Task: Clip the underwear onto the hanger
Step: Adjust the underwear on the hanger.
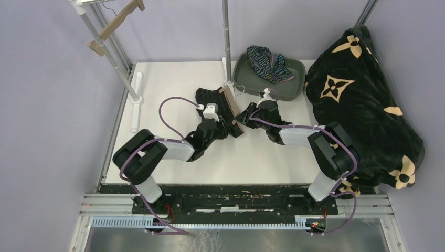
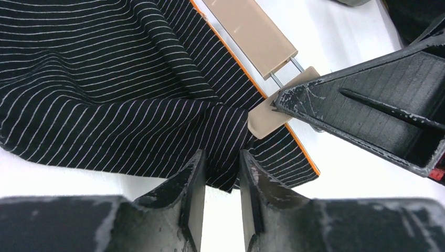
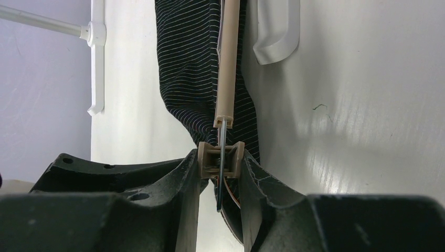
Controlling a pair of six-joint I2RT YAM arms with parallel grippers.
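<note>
The left gripper [image 2: 220, 184] had its jaws narrowly apart with a corner of the pinstriped underwear [image 2: 115, 89] lying between them; whether they pinched it could not be told. The underwear spread on the table [image 2: 336, 157] ahead of that gripper and to its left, its long axis following the tan hanger [image 2: 252, 31]. The hanger's bar pointed straight away from the right gripper [image 3: 221, 163], which was clenched on the hanger's end clip [image 3: 209, 157]. Beyond the right gripper the navy pair [image 1: 268, 62] lay in a grey tray [image 1: 294, 92], and the blanket [image 1: 362, 100] lay well to its right.
</note>
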